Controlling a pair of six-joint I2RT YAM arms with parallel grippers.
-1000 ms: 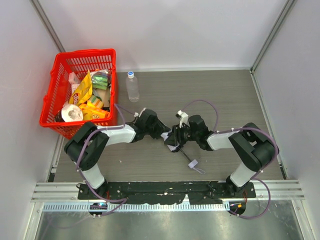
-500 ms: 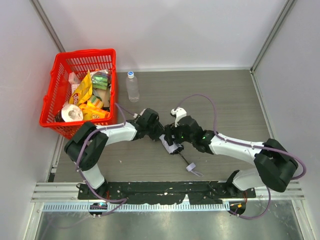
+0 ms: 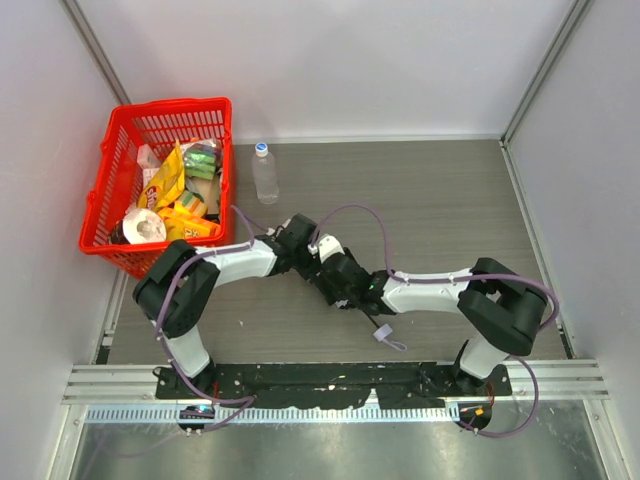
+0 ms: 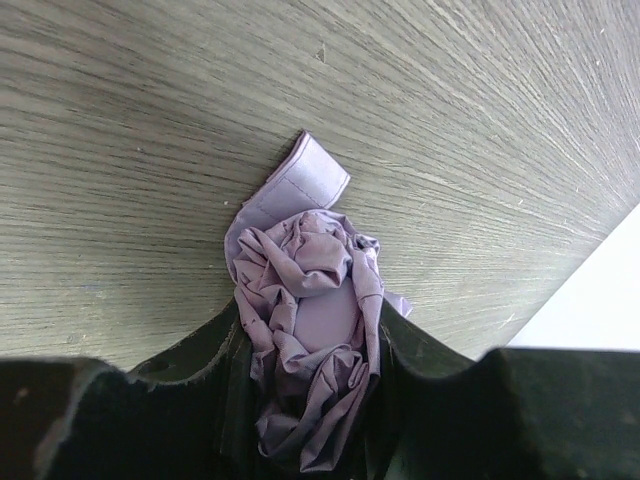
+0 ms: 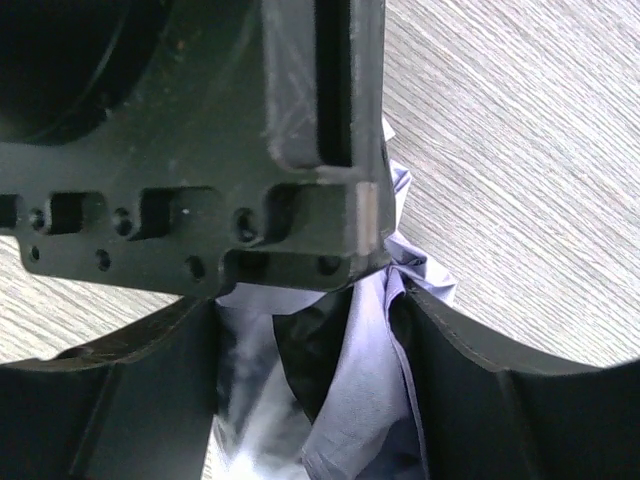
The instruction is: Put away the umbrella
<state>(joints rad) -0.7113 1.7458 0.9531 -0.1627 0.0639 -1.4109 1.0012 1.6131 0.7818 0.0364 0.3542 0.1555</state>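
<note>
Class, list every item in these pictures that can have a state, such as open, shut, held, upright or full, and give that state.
umbrella, collapsed, fabric bunched, lying flat, gripped.
left gripper, shut on the umbrella.
right gripper, astride the umbrella fabric; grip unclear.
plastic bottle, upright, capped.
red basket, upright, well filled.

The left arm and right arm pair white links with bulky black joints, trail looping lavender cables, and share a black base plate at lower centre.
</note>
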